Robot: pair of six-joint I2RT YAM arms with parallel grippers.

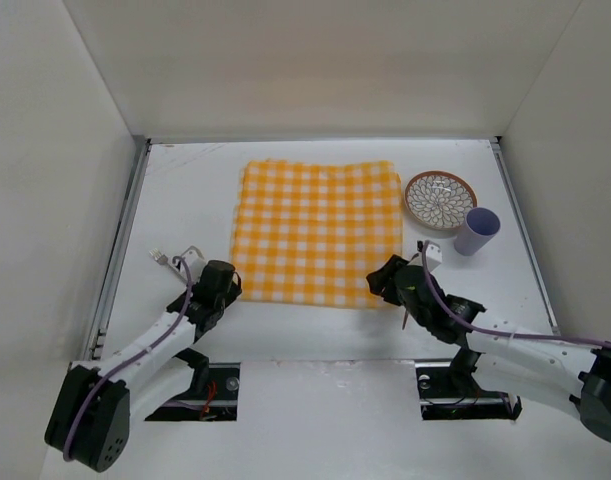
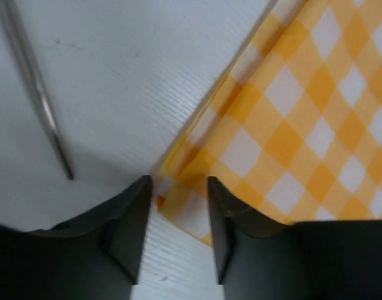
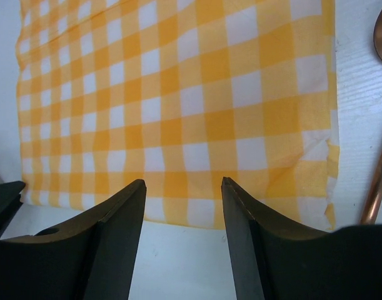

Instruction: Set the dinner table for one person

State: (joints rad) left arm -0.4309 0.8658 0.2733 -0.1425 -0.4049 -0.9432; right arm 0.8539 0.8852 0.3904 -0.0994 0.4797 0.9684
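A yellow-and-white checked cloth lies flat in the middle of the white dinner table. My left gripper is at the cloth's near left corner. In the left wrist view that corner lies flat between the open jaws of the left gripper, which do not pinch it. My right gripper hovers at the near right edge. Its jaws stand wide apart over the cloth's hem, and the right gripper holds nothing.
A patterned plate with a brown rim and a lilac cup stand right of the cloth. A silver utensil handle lies left of the cloth corner. A copper spoon lies beside the right edge. Metal rails bound the table.
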